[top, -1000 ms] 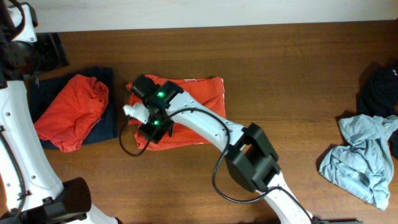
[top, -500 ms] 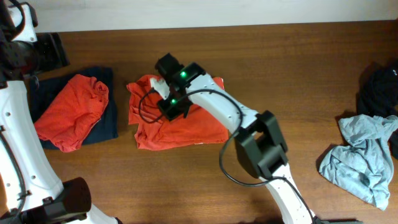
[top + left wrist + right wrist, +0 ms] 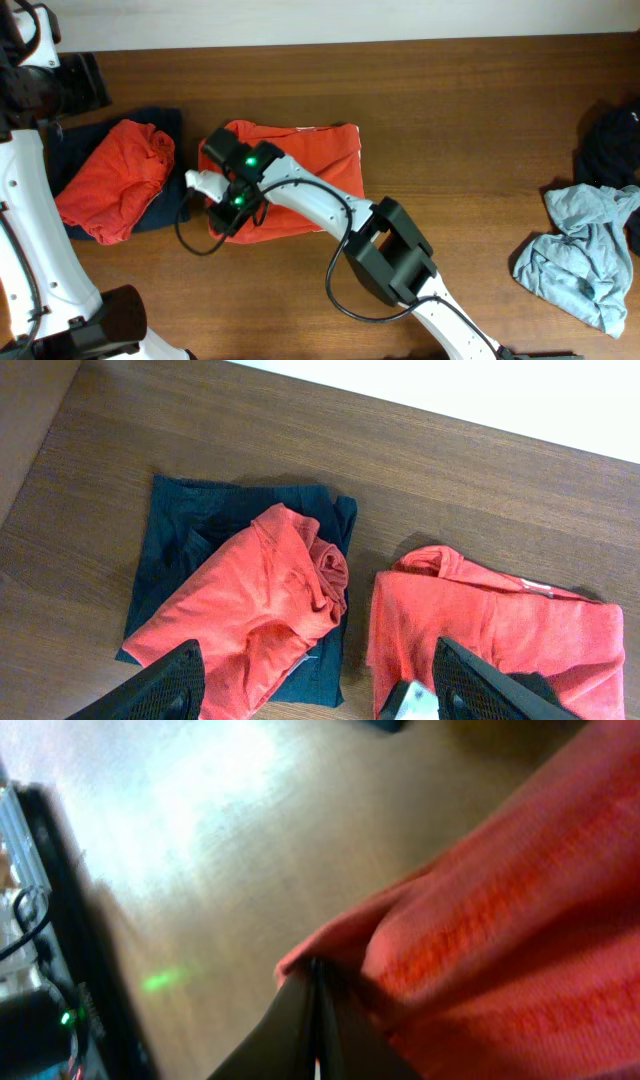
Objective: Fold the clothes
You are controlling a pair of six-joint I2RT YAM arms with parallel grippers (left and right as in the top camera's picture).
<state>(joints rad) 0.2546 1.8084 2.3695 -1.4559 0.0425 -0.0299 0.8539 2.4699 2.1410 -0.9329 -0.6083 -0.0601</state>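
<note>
Swung back leftward, the right gripper [image 3: 315, 988] pinches tight a fold at the left edge of the red-orange shirt [image 3: 315, 165], which looks nearly folded. Beside it a red-orange garment [image 3: 115, 180] lies loose on a navy garment [image 3: 176, 200], under the wide, empty left gripper [image 3: 318, 652]. Far right, a grey-blue garment [image 3: 580, 260] and a black garment [image 3: 610, 150] remain crumpled.

Right end effector [image 3: 316, 982] closed tight; left end effector [image 3: 315, 660] spread wide.

Our wooden counter [image 3: 470, 110] carries a navy garment [image 3: 176, 190] near its left edge, with a red-orange shirt [image 3: 325, 150] just beside it. At the right edge we see a crumpled grey-blue garment [image 3: 580, 260] and a black garment [image 3: 612, 145].
</note>
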